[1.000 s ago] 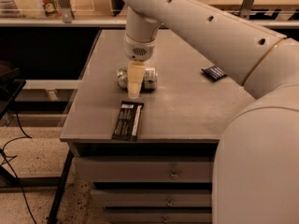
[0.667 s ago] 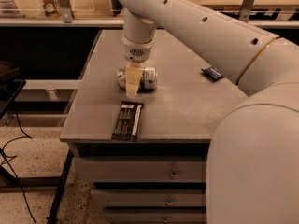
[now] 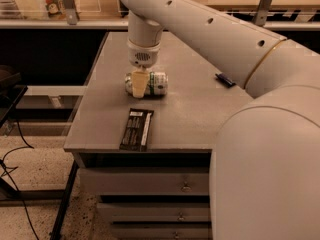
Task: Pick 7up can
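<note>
The 7up can [image 3: 156,82] lies on its side on the grey table [image 3: 190,109], left of the middle, its green and white label facing me. My gripper [image 3: 139,89] hangs straight down from the white arm [image 3: 210,29] and sits at the can's left half, low over the tabletop and covering part of the can. The can rests on the table.
A flat dark brown bar wrapper [image 3: 136,129] lies near the table's front edge, just in front of the can. A small dark blue packet [image 3: 225,79] lies at the right. Drawers [image 3: 150,184] are below the tabletop. A shelf with items stands at the back.
My gripper has shifted slightly to the left over the can. The can has not moved.
</note>
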